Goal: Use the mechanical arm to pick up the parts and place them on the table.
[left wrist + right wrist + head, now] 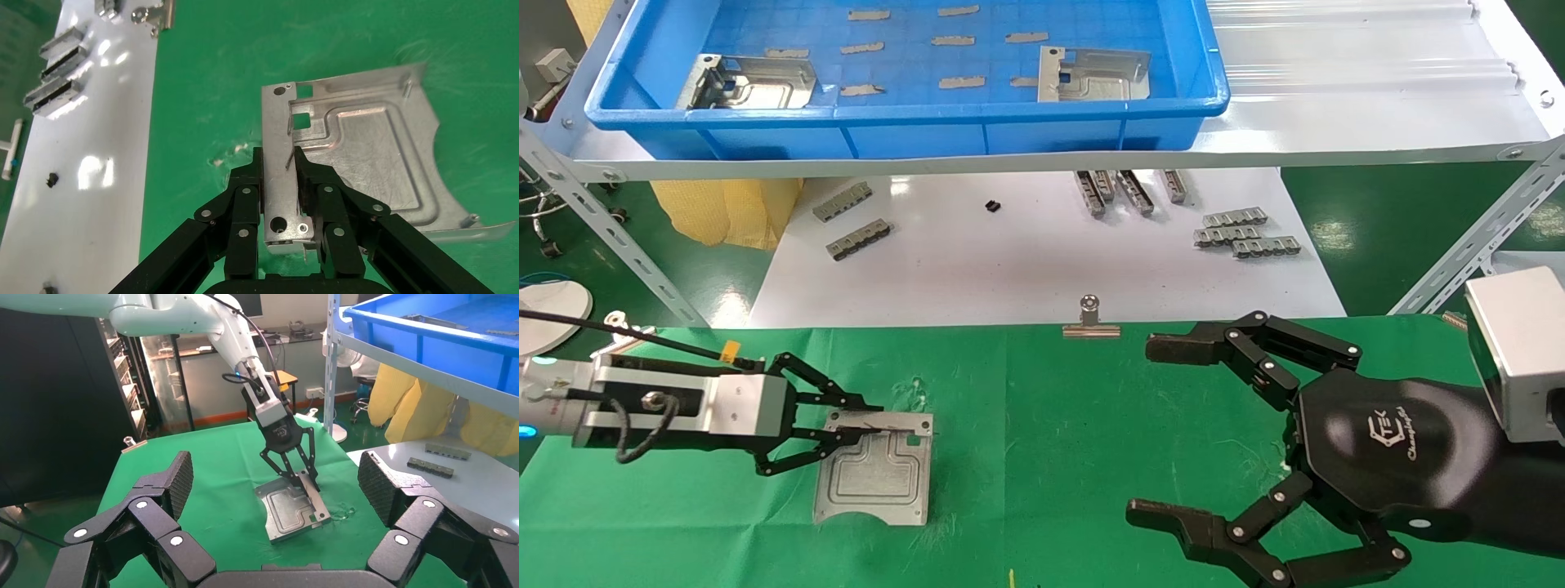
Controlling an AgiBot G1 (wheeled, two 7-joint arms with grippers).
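Note:
A shiny silver plate (874, 474) lies on the green table (1050, 457) at the front left. My left gripper (854, 425) is shut on the plate's edge flange. The left wrist view shows the black fingers (254, 177) on both sides of the flange of the plate (367, 153). The right wrist view shows the plate (291, 508) slightly tilted, its gripped edge raised. Two more plates (752, 82) (1091, 75) lie in the blue bin (903, 110). My right gripper (1156, 431), the black claw, is open and empty over the table's right side.
A white board (1026, 261) behind the table holds small grey slotted bars (1246, 233) (854, 229). A silver binder clip (1091, 320) sits at the table's back edge. The bin stands on a metal rack whose slanted struts (601, 237) flank the work area.

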